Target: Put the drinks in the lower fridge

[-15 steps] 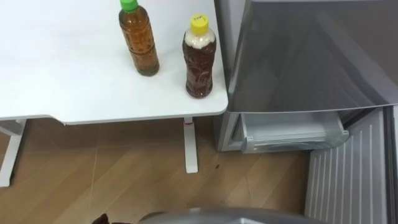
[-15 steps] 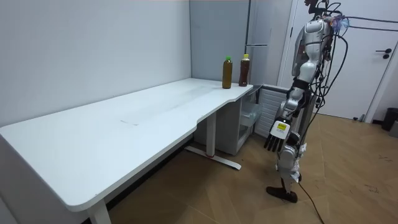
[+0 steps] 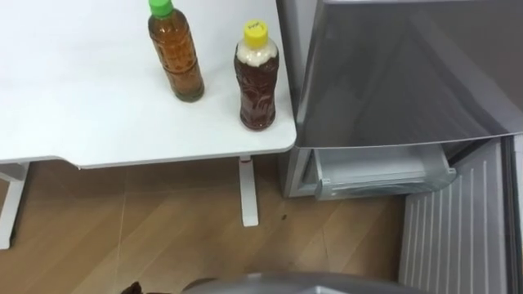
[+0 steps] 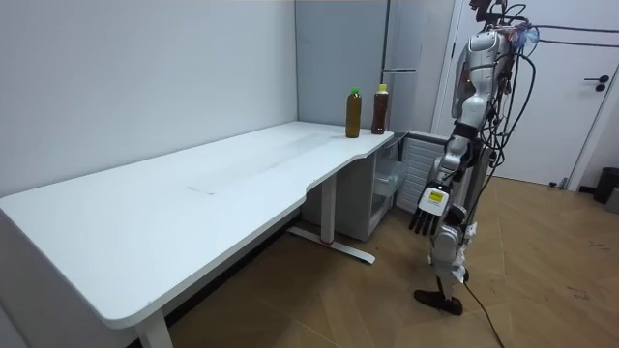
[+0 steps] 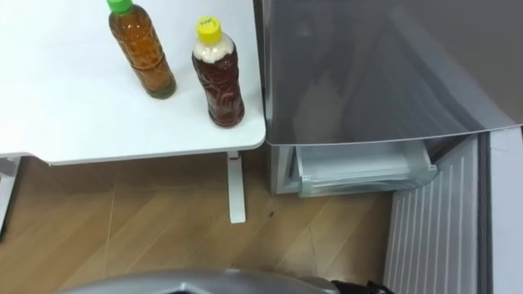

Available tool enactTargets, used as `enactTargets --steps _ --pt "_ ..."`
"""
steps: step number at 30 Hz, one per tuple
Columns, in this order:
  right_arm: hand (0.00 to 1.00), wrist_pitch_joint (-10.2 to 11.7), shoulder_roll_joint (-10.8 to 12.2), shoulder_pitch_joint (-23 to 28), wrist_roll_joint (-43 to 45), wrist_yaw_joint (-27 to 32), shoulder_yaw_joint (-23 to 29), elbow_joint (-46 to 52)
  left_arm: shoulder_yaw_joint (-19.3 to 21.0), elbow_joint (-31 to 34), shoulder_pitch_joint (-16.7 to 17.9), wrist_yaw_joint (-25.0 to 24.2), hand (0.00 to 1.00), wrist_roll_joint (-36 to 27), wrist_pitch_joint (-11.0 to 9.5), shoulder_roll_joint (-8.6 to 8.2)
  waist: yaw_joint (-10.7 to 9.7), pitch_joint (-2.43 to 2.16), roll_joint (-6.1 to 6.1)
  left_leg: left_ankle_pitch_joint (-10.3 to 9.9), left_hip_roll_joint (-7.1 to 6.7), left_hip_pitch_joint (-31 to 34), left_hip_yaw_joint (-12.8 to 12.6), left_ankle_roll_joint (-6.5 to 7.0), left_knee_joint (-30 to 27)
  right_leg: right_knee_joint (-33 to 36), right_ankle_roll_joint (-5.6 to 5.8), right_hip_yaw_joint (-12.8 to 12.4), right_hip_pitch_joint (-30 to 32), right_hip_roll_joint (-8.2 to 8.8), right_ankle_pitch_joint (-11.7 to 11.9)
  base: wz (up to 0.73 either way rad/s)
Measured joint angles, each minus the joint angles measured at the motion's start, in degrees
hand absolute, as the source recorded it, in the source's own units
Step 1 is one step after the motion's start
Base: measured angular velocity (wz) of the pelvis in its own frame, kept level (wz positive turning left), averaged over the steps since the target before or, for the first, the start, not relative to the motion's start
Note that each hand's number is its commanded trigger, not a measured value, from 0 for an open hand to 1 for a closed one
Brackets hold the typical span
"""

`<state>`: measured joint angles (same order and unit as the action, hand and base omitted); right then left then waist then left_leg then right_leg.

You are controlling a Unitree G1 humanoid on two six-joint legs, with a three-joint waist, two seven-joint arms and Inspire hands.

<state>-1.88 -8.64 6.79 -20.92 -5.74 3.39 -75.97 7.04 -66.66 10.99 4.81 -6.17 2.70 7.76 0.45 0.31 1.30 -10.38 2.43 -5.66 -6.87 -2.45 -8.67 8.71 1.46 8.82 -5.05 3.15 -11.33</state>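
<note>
Two drinks stand upright near the right corner of the white table (image 3: 82,106). One is an amber tea bottle with a green cap (image 3: 176,53). The other is a dark bottle with a yellow cap (image 3: 256,82), closer to the table's edge and the fridge. The grey fridge (image 3: 400,73) stands right of the table. Its lower drawer (image 3: 384,173) is pulled out, pale inside. I stand on the wooden floor in front of the table corner and fridge. My left hand (image 4: 426,215) hangs at my side, fingers straight, holding nothing.
A ribbed grey panel (image 3: 453,237) lies low at the right beside the drawer. A white table leg (image 3: 248,192) stands on the floor just left of the fridge. In the room view a white door (image 4: 580,87) is behind me.
The eye picture has shifted slightly, so my head moved. The bottles, the drawer and my hanging hand have not moved.
</note>
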Motion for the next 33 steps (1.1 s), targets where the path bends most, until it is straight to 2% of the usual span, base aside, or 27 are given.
enactTargets --steps 5,10,16,18,19,23,28,33 --pt "0.00 -0.82 -0.21 -0.16 0.36 -1.42 0.00 -0.09 0.00 0.01 -0.16 -0.36 0.00 -1.01 1.11 0.22 -0.04 -0.03 0.22 0.00 0.02 -0.05 -0.98 0.00 0.00 -0.07 -0.01 -0.93 0.23 -0.04 0.11 -0.09" --pt "0.00 -1.52 -0.36 -0.45 1.20 -1.95 -0.03 -0.11 -0.13 -0.20 0.04 -0.25 0.00 -1.14 1.14 0.19 -0.04 -0.03 0.06 0.00 0.12 -0.62 -1.01 0.00 0.18 0.04 -0.13 -1.82 0.09 -0.22 0.37 -0.08" --pt "0.00 -1.30 -0.54 -0.97 1.20 -1.91 -0.64 -0.09 -0.43 -0.37 0.01 1.38 0.00 -1.85 0.89 -0.07 -0.09 -0.03 -0.34 -0.05 0.23 -0.58 -1.13 0.07 0.27 0.38 -0.16 -1.31 -0.27 -0.24 0.51 0.02" --pt "0.00 -1.37 -0.60 -1.10 1.14 -1.86 -0.96 -0.43 -0.28 -0.96 0.01 2.43 0.00 -3.49 0.67 -0.27 -0.14 0.21 -0.35 -0.57 0.47 -0.80 -1.12 0.15 0.11 0.43 -0.13 -0.81 -0.80 -0.39 0.56 0.11" --pt "0.00 -1.41 -0.61 -1.14 1.05 -1.80 -0.91 -0.49 -0.19 -1.19 0.04 2.58 0.00 -3.92 0.67 -0.30 -0.14 0.12 -0.54 -0.84 0.58 -0.87 -1.10 0.09 -0.04 0.41 -0.12 -0.77 -1.02 -0.47 0.57 0.13" --pt "0.00 -1.95 -0.49 -1.10 -0.64 -1.52 -0.88 -0.83 4.14 -1.48 -0.02 4.75 0.00 -8.67 0.69 -0.56 0.24 0.12 -0.54 -1.92 0.81 -1.06 -0.45 0.28 -0.80 -0.10 0.05 -0.04 -1.66 -0.71 0.62 0.09" --pt "0.00 -2.00 -0.56 -1.00 -1.35 -1.26 -0.34 -0.92 9.80 1.54 0.44 10.14 0.00 -12.69 0.57 -0.09 0.20 -0.08 -0.79 -1.89 0.72 -0.62 0.61 0.28 -1.19 -0.03 0.07 0.87 -1.84 -0.67 0.63 0.10" --pt "0.00 -1.73 -0.54 -0.71 -1.26 -1.47 0.25 -0.56 13.44 6.04 -0.15 14.44 0.00 -17.88 -1.33 -0.40 1.18 -0.19 -0.85 -1.89 0.71 -0.70 0.44 0.27 -0.91 -0.11 0.08 0.66 -1.66 -0.70 0.63 -0.02"
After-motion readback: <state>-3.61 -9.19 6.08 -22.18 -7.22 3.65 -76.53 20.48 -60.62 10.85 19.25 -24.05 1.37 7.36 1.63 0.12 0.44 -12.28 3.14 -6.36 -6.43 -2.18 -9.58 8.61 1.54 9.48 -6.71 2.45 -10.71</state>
